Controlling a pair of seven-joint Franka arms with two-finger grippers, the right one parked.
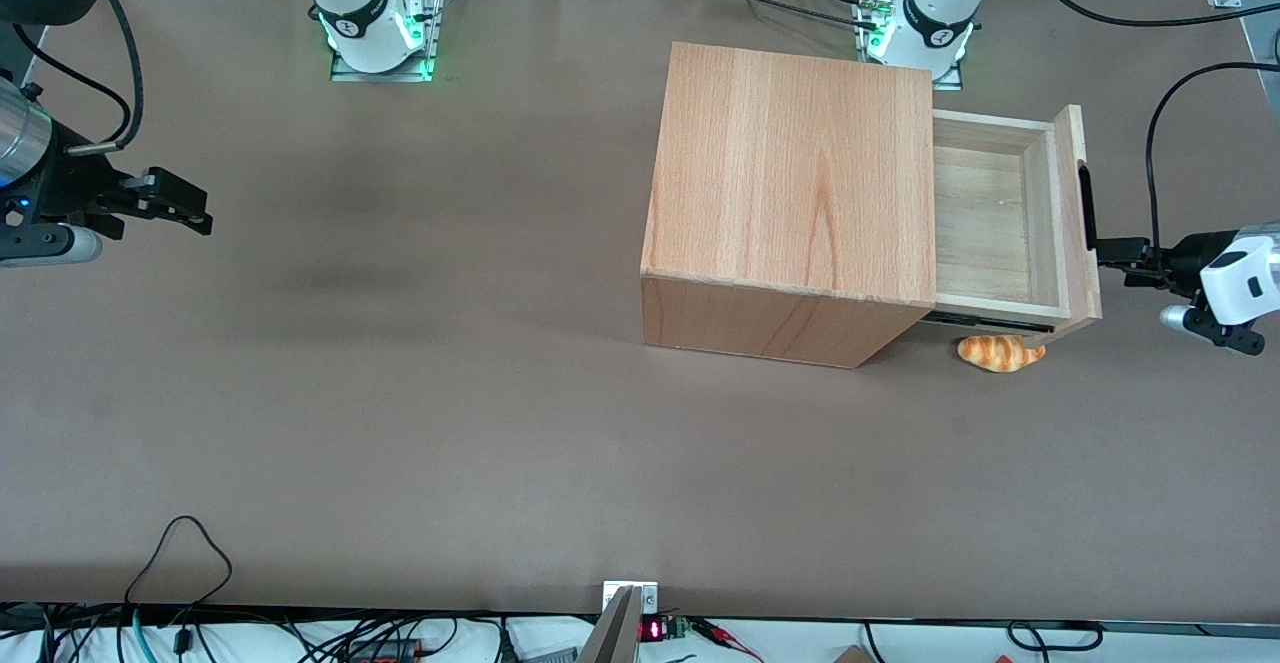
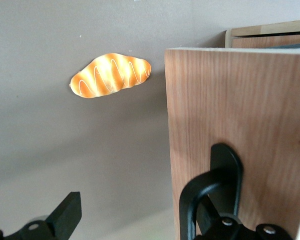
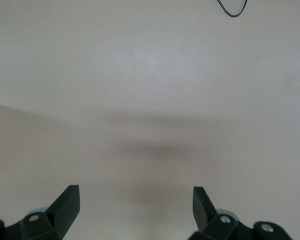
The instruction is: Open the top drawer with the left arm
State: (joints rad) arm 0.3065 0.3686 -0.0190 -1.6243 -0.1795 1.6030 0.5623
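The top drawer (image 1: 985, 233) stands pulled out of the wooden cabinet (image 1: 790, 193) toward the working arm's end of the table, its pale plank floor showing. Its thick front panel (image 2: 235, 115) carries a slim black bar handle (image 1: 1088, 205). The left arm's gripper (image 1: 1115, 258) hovers in front of that panel, at the end of the handle nearer the front camera. It is open: in the left wrist view the gripper (image 2: 137, 202) has one finger (image 2: 67, 215) over bare table, and the handle (image 2: 212, 190) covers the other.
A toy croissant (image 1: 1000, 352) lies on the brown table (image 1: 400, 343) just under the drawer's nearer corner; it also shows as the croissant (image 2: 111, 75) beside the front panel. Cables run along the table's edges.
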